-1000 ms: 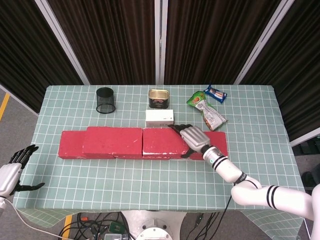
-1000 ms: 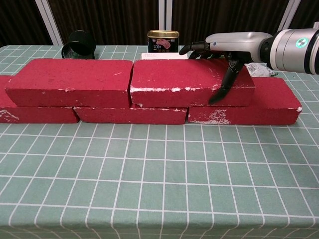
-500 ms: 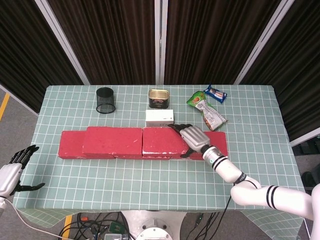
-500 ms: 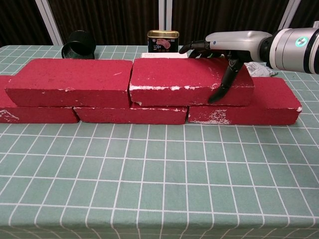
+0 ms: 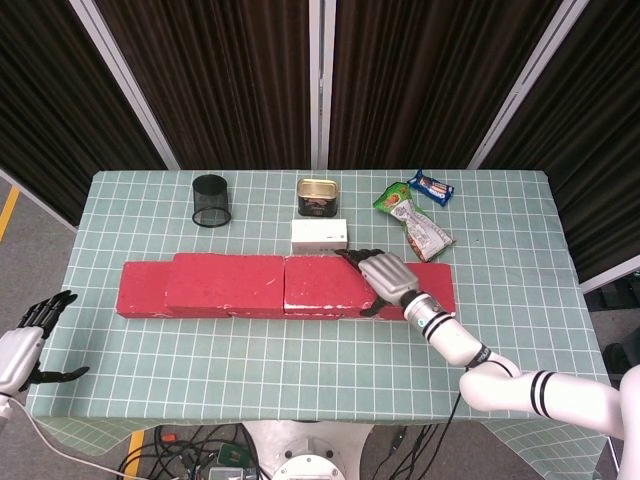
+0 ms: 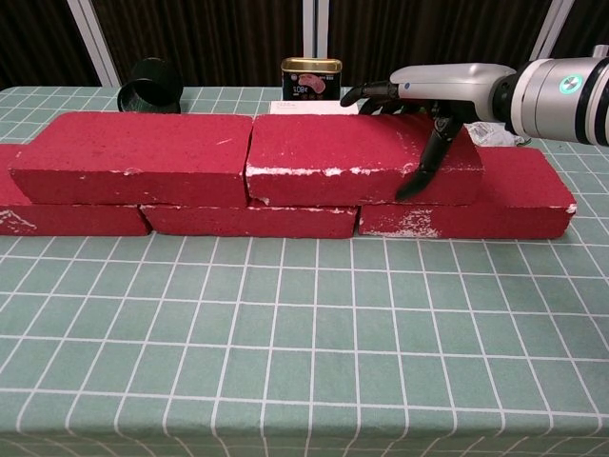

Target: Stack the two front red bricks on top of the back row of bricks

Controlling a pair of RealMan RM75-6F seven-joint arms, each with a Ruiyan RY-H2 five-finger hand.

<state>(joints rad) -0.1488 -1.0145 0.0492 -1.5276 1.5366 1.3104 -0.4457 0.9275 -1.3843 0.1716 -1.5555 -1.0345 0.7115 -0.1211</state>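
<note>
Crowding behind — tin, white box

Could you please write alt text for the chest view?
The robot's right hand grips the right end of the upper right brick, stacked beside the upper left brick on a bottom row of red bricks.

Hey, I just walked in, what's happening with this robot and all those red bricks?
The robot is stacking red bricks. Both upper bricks already sit on the bottom row. Its right hand grips the right end of the upper right brick, fingers over the back edge and thumb on the front face. The upper left brick sits beside it. The left hand hangs off the table's near left corner, fingers apart, holding nothing.
</note>
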